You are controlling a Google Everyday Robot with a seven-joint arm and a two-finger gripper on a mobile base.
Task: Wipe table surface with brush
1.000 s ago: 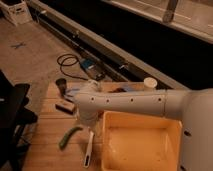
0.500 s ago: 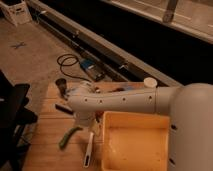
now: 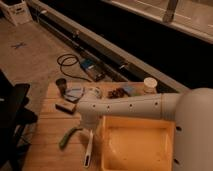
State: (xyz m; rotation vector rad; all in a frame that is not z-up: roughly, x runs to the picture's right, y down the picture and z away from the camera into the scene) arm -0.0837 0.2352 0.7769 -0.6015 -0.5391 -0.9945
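Note:
The table surface (image 3: 45, 150) is a light-brown plank top in the lower half of the camera view. The brush (image 3: 88, 148) is a long white tool that lies on it just left of the yellow tub, its handle running toward the arm. My gripper (image 3: 88, 125) hangs from the white arm's wrist directly over the upper end of the brush, close to the table. The wrist housing hides the fingers. A green vegetable (image 3: 68, 136) lies left of the brush.
A big yellow tub (image 3: 137, 145) stands right of the brush. A small dark block (image 3: 65, 106), a dark cup (image 3: 61, 85), a bluish plate (image 3: 75, 93) and a white cup (image 3: 149, 84) sit toward the table's back. A black chair (image 3: 12, 117) stands at the left.
The arm has swung a little closer and lower over the brush's upper end and now fills more of the right side. The brush and the vegetable have not moved.

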